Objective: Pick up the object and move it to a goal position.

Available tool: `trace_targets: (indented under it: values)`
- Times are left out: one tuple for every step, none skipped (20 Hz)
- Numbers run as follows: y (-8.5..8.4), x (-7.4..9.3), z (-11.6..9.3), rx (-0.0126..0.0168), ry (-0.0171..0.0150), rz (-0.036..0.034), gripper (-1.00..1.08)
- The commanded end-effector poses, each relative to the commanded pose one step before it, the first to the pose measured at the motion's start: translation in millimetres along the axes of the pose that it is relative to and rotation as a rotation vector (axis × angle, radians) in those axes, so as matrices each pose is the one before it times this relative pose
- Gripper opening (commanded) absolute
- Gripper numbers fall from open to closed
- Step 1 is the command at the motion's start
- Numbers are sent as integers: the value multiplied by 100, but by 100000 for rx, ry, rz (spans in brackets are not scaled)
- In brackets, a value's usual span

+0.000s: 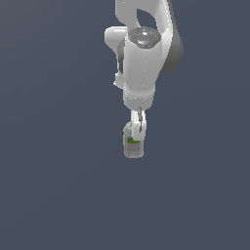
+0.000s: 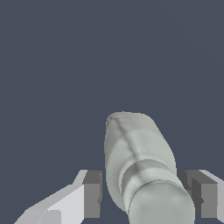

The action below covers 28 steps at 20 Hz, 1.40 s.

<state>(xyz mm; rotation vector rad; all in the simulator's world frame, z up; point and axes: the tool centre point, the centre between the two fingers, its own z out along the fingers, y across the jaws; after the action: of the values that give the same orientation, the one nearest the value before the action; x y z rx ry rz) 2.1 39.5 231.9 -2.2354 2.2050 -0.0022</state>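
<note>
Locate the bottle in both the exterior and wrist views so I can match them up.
Exterior view: the bottle sits just below centre, directly under the arm, with the gripper at its upper part.
Wrist view: the bottle fills the lower middle, cap nearest the camera, between the two fingers, with gaps visible on both sides.
Shared landmark: the gripper fingers flanking the bottle's cap end.
</note>
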Motion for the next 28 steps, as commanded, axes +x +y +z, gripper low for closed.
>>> trace_targets:
  values:
    - [41, 20, 154, -219, 17, 32, -100]
    - [0, 0, 0, 0, 0, 0, -100]
    - [0, 0, 0, 0, 0, 0, -100]
    - [0, 0, 0, 0, 0, 0, -100]
    - [0, 0, 0, 0, 0, 0, -100]
    - [0, 0, 0, 0, 0, 0, -100]
    - [-50, -27, -155, 255, -16, -41, -100]
    - [-14, -4, -11, 0, 0, 0, -100]
    - [-41, -11, -33, 0, 0, 0, -100]
    - [-69, -18, -55, 0, 0, 0, -100]
    - [-96, -25, -77, 0, 0, 0, -100]
    - [-123, -32, -99, 0, 0, 0, -100]
    - [-150, -39, -120, 0, 0, 0, -100]
    - [-176, -46, -141, 0, 0, 0, -100]
    - [-202, -53, -162, 0, 0, 0, -100]
    - [-227, -59, -182, 0, 0, 0, -100]
    - [-252, -65, -201, 0, 0, 0, -100]
    - [-276, -72, -220, 0, 0, 0, -100]
    - [-299, -77, -238, 0, 0, 0, -100]
    - [-339, -76, -212, -68, -1, 11, -100]
    - [-343, -88, -272, 0, 0, 0, -100]
    - [-363, -93, -288, 0, 0, 0, -100]
    - [-383, -98, -302, 0, 0, 0, -100]
    - [-401, -102, -316, 0, 0, 0, -100]
    - [-418, -106, -328, 0, 0, 0, -100]
    - [-434, -110, -340, 0, 0, 0, -100]
    - [-458, -105, -298, -68, 1, 9, -100]
    - [-431, -108, -336, 0, 0, 0, -100]
